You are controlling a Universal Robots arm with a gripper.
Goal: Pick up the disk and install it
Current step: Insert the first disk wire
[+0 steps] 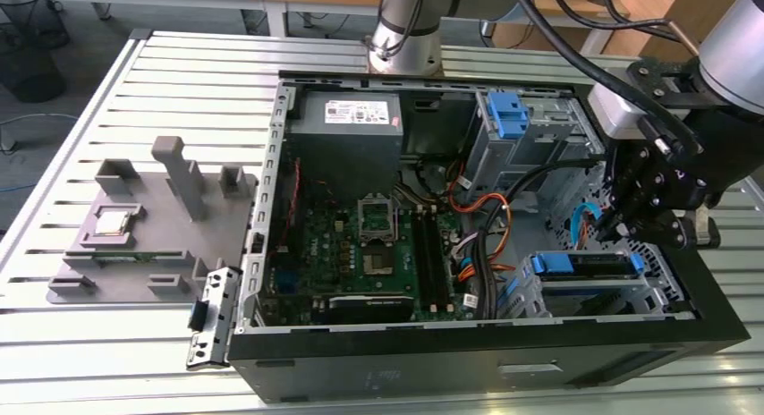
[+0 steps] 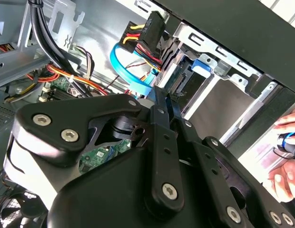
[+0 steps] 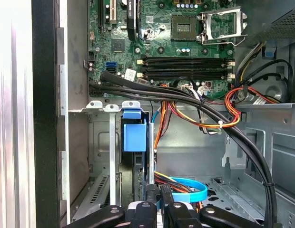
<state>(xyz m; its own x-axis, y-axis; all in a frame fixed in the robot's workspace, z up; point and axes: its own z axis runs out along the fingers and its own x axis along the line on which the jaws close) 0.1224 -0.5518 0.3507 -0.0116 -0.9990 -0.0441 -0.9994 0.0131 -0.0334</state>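
- Farthest to the exterior view's left, a grey fixture (image 1: 143, 241) lies on the slatted table (image 1: 96, 352). A small square silver processor chip (image 1: 111, 223) sits in one of its pockets.
- Just beside the open computer case (image 1: 478, 357), at its left wall, a narrow metal bracket (image 1: 209, 315) rests on the table.
- Inside the case, the grey power-supply box (image 1: 346, 115) occupies the far left corner. The green motherboard (image 1: 358, 254) lies below it, with its empty processor socket (image 1: 374, 216) near the middle.
- Further right, orange, red and black cable bundles (image 1: 484, 223) run across the case floor. A blue plastic bracket (image 1: 507, 115) stands in the far drive cage.
- The disk (image 1: 581, 265) sits in the metal drive bay at the near right corner of the case, with its blue bracket facing up along the bay's top edge.
- In the first wrist view the disk (image 3: 134, 135) stands edge-on between the bay's rails. Its blue tab is at the opening, and black cables (image 3: 185, 97) pass over the bay.
- In the second wrist view the disk's blue tab (image 2: 203, 65) shows at the bay mouth, beside a light-blue data cable (image 2: 123, 71).
- My gripper (image 1: 621, 225) hangs at the right, just above the bay and the disk, apart from them.
- In both wrist views my fingers are drawn narrow, tips almost together, with most likely a thin cable between them (image 2: 164, 97) (image 3: 158, 197).
- In the second wrist view a person's hand (image 2: 285, 161) shows beyond the case wall.
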